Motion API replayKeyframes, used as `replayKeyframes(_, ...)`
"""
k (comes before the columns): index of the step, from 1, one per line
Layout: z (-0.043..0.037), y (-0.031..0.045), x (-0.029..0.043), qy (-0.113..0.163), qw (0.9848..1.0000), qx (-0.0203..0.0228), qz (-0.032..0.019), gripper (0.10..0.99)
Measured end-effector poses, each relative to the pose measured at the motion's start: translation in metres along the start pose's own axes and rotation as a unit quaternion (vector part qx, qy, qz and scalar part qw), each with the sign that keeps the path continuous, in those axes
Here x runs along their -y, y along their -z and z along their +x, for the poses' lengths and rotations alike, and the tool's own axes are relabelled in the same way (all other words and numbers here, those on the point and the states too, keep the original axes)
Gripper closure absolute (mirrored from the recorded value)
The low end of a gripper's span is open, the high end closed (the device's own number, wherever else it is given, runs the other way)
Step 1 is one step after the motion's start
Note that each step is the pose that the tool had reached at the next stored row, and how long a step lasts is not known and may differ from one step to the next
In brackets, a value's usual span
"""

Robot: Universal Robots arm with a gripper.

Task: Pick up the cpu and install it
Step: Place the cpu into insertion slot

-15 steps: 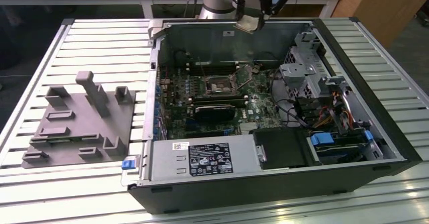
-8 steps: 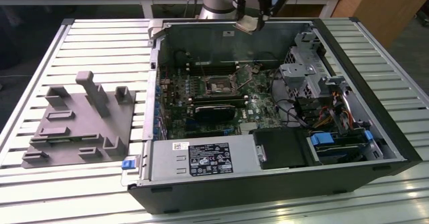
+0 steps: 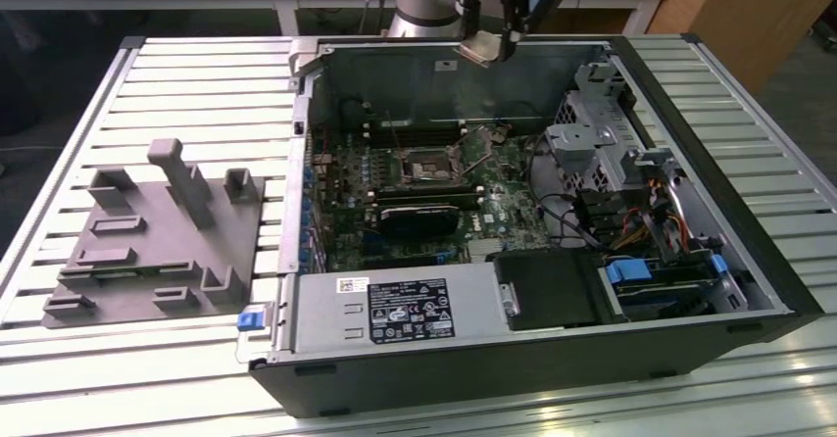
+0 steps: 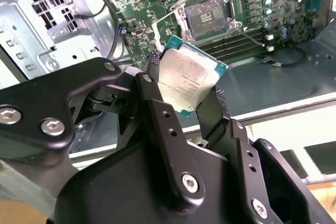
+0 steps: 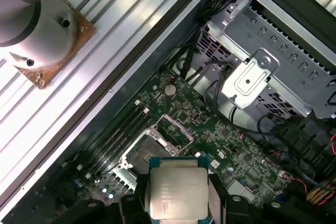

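Pincer (image 4: 185,92) clamped on the cpu (image 4: 190,74) by its edges, top plate left bare, hanging above the computer case (image 3: 523,378) at its far wall. Grey fixture plate (image 3: 157,251) on desk (image 3: 131,378), exterior view's left of case. Inside case, socket (image 3: 429,168) open and empty, likely to receive it.

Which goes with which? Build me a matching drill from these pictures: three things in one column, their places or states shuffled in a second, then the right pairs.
Things:
1. cpu
2. CPU socket
3. grey fixture plate

Places or states:
A. lies on the slatted table, outside the computer case
B. open and empty on the motherboard
C. clamped in the pincer, above the motherboard

Pairs: 1-C, 2-B, 3-A.
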State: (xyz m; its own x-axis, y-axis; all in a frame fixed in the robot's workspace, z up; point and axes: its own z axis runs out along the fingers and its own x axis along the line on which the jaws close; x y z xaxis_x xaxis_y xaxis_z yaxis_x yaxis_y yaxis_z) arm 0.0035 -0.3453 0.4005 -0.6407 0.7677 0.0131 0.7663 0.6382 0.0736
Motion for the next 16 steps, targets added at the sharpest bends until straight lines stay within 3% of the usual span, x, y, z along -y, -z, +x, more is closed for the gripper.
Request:
replayKeyframes(8,0.0006,-0.0006,0.0008,-0.046,0.9990,0.0034,-0.0006,0.553)
replayKeyframes(16,0.0012,-0.0012,0.0016,-0.091,0.9958,0.0068,-0.0012,0.553)
